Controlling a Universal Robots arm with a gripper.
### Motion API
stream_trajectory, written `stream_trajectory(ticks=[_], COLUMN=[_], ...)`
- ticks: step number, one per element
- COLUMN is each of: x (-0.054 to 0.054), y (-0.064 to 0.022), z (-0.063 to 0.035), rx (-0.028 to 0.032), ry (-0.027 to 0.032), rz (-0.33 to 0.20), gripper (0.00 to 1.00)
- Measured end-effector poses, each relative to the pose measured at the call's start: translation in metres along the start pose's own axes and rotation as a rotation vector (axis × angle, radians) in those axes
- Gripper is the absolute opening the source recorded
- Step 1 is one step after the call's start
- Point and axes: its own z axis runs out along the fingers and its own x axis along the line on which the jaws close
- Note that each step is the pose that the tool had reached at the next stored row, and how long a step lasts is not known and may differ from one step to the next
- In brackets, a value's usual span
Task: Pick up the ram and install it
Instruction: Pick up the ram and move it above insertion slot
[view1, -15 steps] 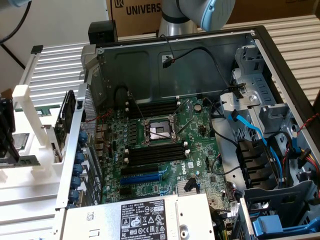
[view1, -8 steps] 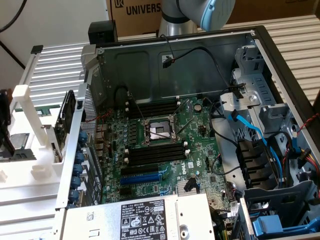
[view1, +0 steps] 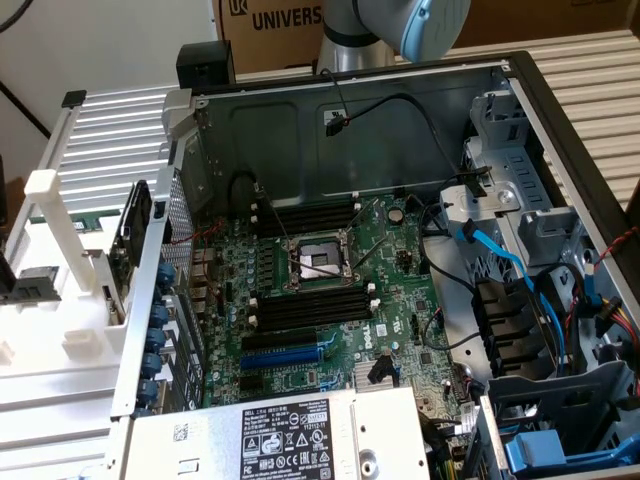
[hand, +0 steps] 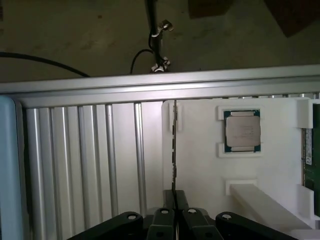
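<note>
In the wrist view the ram (hand: 174, 145) is held in my gripper above a white holder (hand: 200, 165) and shows as a thin dark line at the holder's side, next to the ribbed aluminium table. My gripper (hand: 174, 196) holds the ram between its two black fingers (hand: 167, 200). The near end of the ram is hidden behind the fingers. In the exterior view the open computer case shows the green motherboard (view1: 330, 290) with long black memory slots (view1: 305, 215) and more slots (view1: 310, 308) on either side of the processor socket (view1: 318, 262).
A square silver processor chip (hand: 242, 131) sits in a pocket of the holder, and another green board with a pale label (hand: 308, 150) lies at its far side. A raised white post (hand: 260, 200) stands close by. The case holds cables (view1: 500, 260), drive bays and a power supply (view1: 290, 440).
</note>
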Motion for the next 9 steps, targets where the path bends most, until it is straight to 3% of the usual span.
stream_trajectory(ticks=[9], x=[0.001], y=[-0.0029], z=[-0.0312], rx=[0.0012], ry=[0.0159], rz=[0.007], gripper=[0.13])
